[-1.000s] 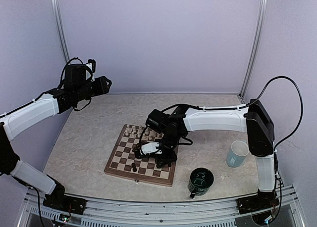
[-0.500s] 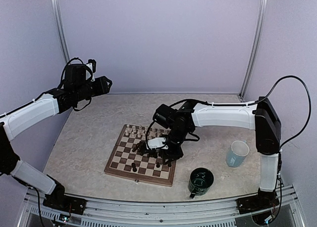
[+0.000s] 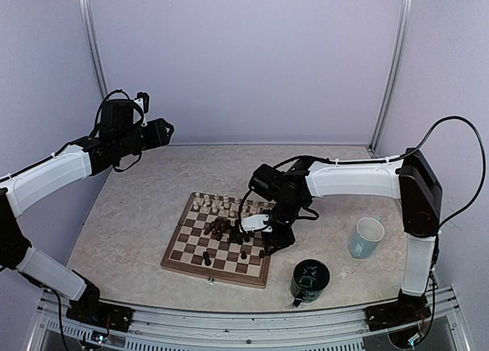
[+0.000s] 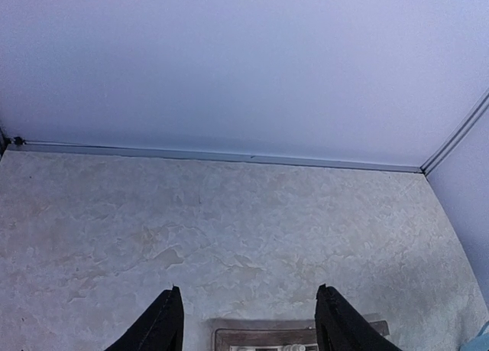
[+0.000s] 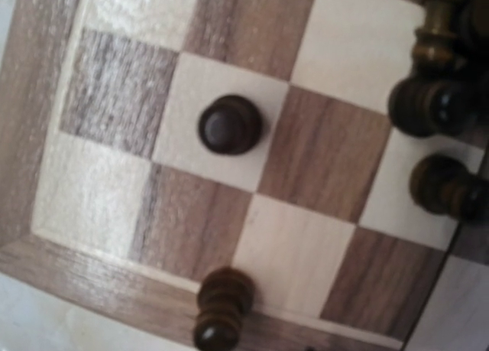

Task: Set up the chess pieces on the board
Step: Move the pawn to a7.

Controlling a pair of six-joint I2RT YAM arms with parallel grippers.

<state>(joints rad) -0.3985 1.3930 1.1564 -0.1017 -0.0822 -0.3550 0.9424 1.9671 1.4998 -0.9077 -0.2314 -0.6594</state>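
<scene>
The board [image 3: 186,242] lies in the middle of the table. Cream chess pieces [image 3: 213,203] stand in a row along its far edge. Dark pieces [image 3: 220,227] cluster near the middle, and a few more [image 3: 206,258] stand near the front. My right gripper [image 3: 264,246] points down over the board's near right corner; its jaws do not show clearly. The right wrist view shows a dark pawn [image 5: 230,124] upright on a pale square and another dark piece [image 5: 221,309] at the border, with no fingers in it. My left gripper [image 3: 166,128] is open, empty and high at the far left.
A dark green mug [image 3: 310,279] stands right of the board near the front edge. A pale blue cup [image 3: 367,237] stands further right. The left wrist view shows bare table, the board's far border [image 4: 298,337] and the back wall.
My right arm has moved right, from over the board's near middle to its near right corner, uncovering the dark cluster. The left arm has not moved.
</scene>
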